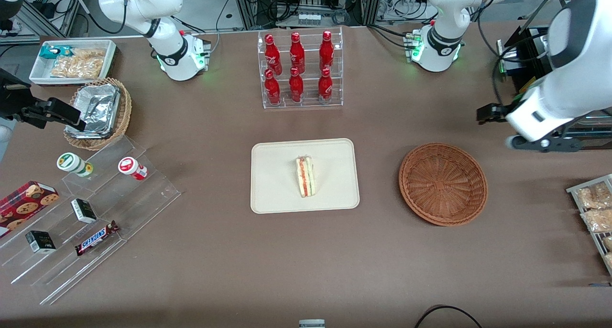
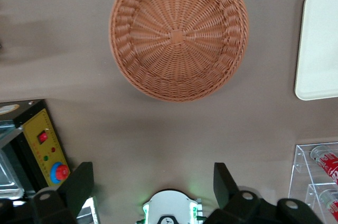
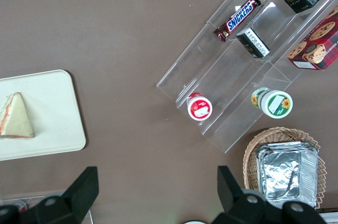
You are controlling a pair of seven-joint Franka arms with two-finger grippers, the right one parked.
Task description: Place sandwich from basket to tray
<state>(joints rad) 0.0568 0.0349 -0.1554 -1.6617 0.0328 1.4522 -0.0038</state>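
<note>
The sandwich, a pale triangular wedge with red and green filling, lies on the cream tray in the middle of the table; it also shows in the right wrist view as sandwich on tray. The reddish-brown wicker basket sits empty beside the tray, toward the working arm's end. My gripper hangs high above the table, farther from the front camera than the basket. Its wrist view shows the gripper open with nothing between its fingers, looking down on the basket and a tray edge.
A clear rack of red bottles stands farther back than the tray. Toward the parked arm's end are a stepped acrylic stand with snacks, a foil-lined wicker basket and a white bin. Bagged snacks lie at the working arm's end.
</note>
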